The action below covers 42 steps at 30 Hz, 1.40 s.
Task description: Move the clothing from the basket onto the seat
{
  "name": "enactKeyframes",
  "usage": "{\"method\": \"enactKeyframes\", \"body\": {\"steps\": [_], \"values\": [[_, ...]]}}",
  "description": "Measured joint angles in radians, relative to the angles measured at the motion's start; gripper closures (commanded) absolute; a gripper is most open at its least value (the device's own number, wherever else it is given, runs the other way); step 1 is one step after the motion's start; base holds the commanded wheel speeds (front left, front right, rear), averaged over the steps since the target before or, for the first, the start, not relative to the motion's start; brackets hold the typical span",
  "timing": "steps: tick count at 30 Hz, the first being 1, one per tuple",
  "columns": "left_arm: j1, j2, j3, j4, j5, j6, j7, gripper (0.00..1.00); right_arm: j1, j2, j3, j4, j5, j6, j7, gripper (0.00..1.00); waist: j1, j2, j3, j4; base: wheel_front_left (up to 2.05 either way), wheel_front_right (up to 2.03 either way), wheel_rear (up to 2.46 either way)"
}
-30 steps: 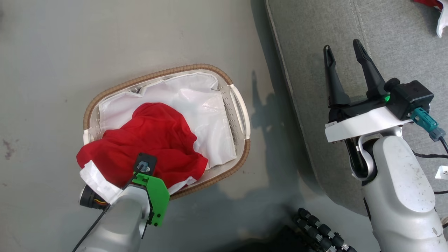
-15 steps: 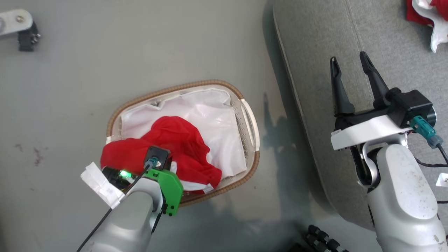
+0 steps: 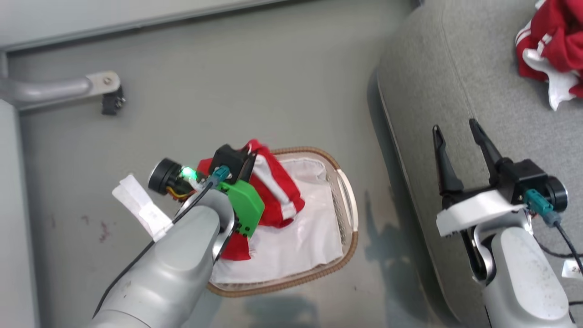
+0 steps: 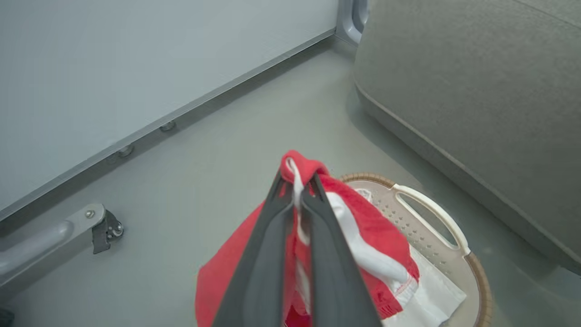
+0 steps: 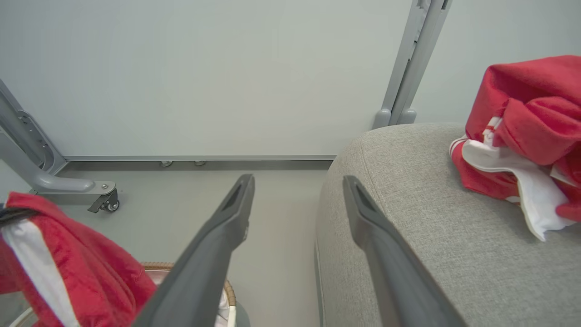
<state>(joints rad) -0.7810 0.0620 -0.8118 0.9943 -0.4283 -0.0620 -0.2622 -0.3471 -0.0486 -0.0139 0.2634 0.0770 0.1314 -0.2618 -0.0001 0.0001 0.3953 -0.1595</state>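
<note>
Left tool (image 4: 297,182) pinches a red-and-white garment (image 4: 227,281) above the laundry basket (image 4: 408,227); right tool (image 3: 455,126), spread wide, hangs right of it.

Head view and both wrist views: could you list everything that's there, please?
held clothing: one piece, red with white stripes, hanging from the left gripper over the basket
clothing on the seat: a heap, number unclear, red and white, far right
white sheet: one, white, lying in the basket
basket: one, cream with a brown woven rim, on the floor beside the seat
seat: one, grey fabric, right of the basket
frame leg: one, grey metal with a black caster, far left on the floor
floor: grey
wall: pale, behind everything
left gripper: one, dark fingers, shut on the held clothing
right gripper: one, dark fingers, open and empty, over the seat
</note>
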Motion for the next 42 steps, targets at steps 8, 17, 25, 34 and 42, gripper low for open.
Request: {"method": "enactKeyframes", "body": {"steps": [8, 17, 25, 34, 42], "values": [[-0.082, 0.058, -0.033, -0.109, 0.066, -0.021, 0.0, 1.0, 0.073, 0.0, 0.0, 0.022, -0.017, 0.0, 0.0, 0.0, 0.0, 0.0, -0.135, 0.04, 0.0, 0.0, 0.0], [-0.236, 0.134, -0.09, -0.219, 0.127, -0.051, 0.033, 1.0, 0.098, 0.0, 0.045, 0.025, -0.018, 0.0, 0.0, 0.0, 0.0, 0.0, -0.265, 0.062, 0.0, 0.0, 0.0], [-0.32, 0.155, -0.092, -0.286, 0.121, -0.058, 0.059, 1.0, 0.105, 0.0, 0.112, 0.027, -0.024, 0.0, 0.0, 0.0, 0.0, 0.0, -0.34, 0.064, 0.0, 0.0, 0.0], [-0.371, 0.147, -0.123, -0.312, 0.115, -0.062, 0.087, 1.0, 0.089, 0.0, 0.233, 0.032, -0.016, 0.0, 0.0, 0.0, 0.0, 0.0, -0.385, 0.06, 0.0, 0.0, 0.0], [-0.382, 0.117, -0.164, -0.384, 0.101, -0.065, 0.114, 1.0, 0.026, 0.0, 0.342, 0.051, -0.025, 0.0, 0.0, 0.0, 0.0, 0.0, -0.406, 0.082, 0.0, 0.0, 0.0]]}}
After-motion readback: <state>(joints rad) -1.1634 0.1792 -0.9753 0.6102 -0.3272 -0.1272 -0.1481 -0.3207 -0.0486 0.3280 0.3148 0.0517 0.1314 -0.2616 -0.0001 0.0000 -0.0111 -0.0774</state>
